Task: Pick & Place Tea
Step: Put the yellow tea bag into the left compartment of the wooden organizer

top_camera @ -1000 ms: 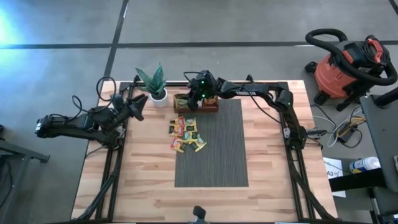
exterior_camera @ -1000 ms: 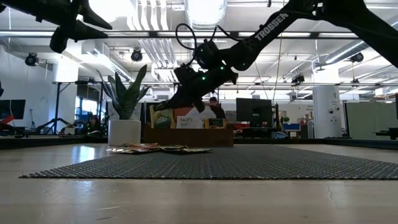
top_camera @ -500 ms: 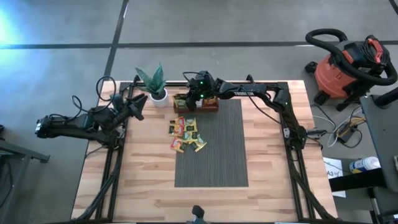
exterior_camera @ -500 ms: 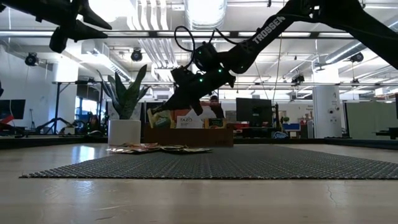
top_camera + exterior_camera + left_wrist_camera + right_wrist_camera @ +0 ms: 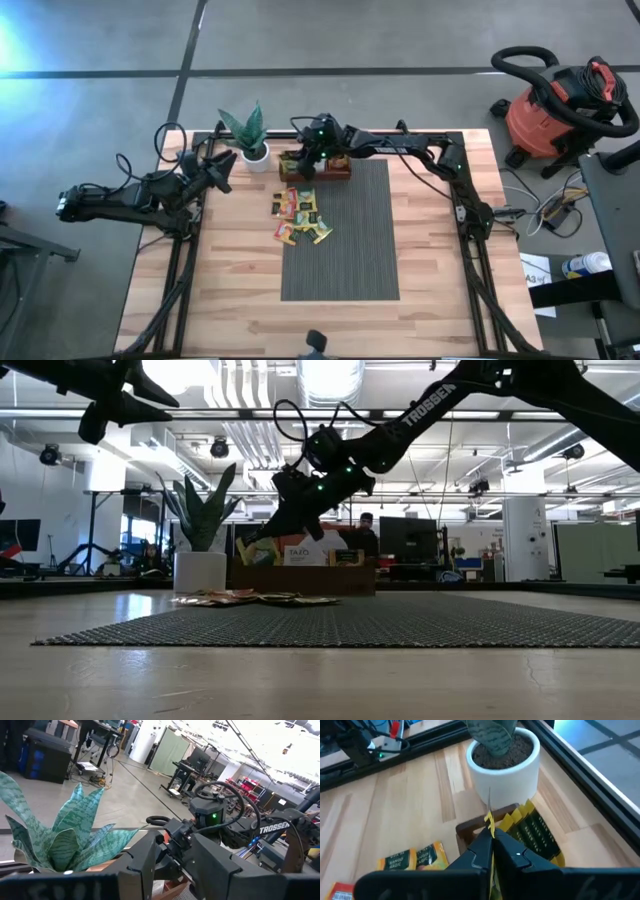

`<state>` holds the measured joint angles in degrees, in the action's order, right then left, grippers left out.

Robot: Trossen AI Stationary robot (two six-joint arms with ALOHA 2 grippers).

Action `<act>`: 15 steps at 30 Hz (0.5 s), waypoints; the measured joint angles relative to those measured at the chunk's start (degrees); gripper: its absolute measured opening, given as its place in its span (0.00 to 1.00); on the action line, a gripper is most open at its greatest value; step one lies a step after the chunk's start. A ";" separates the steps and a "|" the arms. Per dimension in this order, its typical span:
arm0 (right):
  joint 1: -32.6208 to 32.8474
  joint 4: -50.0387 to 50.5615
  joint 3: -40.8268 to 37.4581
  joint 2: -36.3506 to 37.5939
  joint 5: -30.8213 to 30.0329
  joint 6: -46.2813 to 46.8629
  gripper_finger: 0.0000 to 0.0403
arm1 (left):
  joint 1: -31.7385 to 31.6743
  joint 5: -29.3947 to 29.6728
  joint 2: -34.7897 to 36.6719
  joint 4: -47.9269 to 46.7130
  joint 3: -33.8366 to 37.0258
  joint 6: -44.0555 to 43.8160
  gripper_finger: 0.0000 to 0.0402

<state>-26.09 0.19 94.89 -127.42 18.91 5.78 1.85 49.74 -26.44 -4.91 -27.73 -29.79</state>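
Note:
My right gripper (image 5: pixel 491 839) hovers over the left end of the brown wooden tray (image 5: pixel 336 170) at the far edge of the grey mat (image 5: pixel 345 250), shut on a yellow tea sachet (image 5: pixel 490 822). More yellow sachets (image 5: pixel 535 832) stand upright in the tray (image 5: pixel 464 833). Several loose sachets (image 5: pixel 300 215) lie flat on the mat's far left corner and the wood beside it. My left gripper (image 5: pixel 222 172) waits open above the table's far left edge, beside the potted plant (image 5: pixel 248 135). My right gripper pinches the yellow sachet between its two fingers (image 5: pixel 512 855), coming down at a slant from the table's right. The sachet is seen edge-on, its thin top edge (image 5: pixel 489 817) sticking out past the fingertips. It is down in the tray's left end.
The white plant pot (image 5: pixel 502 762) stands right next to the tray's left end. The low view shows the tray (image 5: pixel 300 575) and the loose sachets (image 5: pixel 255 599) beyond the mat. A red shop vacuum (image 5: pixel 560 110) sits off the table to the far right. The mat's near part is bare.
My right gripper has drifted a little toward the table's left, over the tray's left end, still shut on the sachet.

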 joint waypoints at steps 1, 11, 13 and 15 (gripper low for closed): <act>-0.02 1.19 1.10 -0.41 0.00 0.06 0.05 | 0.00 0.00 0.00 0.00 0.00 0.01 0.31; -0.82 15.37 9.45 -1.86 -0.88 -0.96 0.18 | 0.00 -0.09 -0.02 0.31 0.00 -0.12 0.31; -1.12 17.99 11.12 -1.87 -0.99 -1.64 0.20 | 0.00 -0.11 -0.02 0.31 0.00 -0.12 0.31; -1.36 20.35 13.25 -1.88 -1.09 -2.76 0.21 | 0.00 -0.11 0.00 0.29 0.00 -0.12 0.31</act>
<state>-27.45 20.54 108.14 -129.29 17.82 3.02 1.85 49.63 -26.44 -4.62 -27.73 -29.91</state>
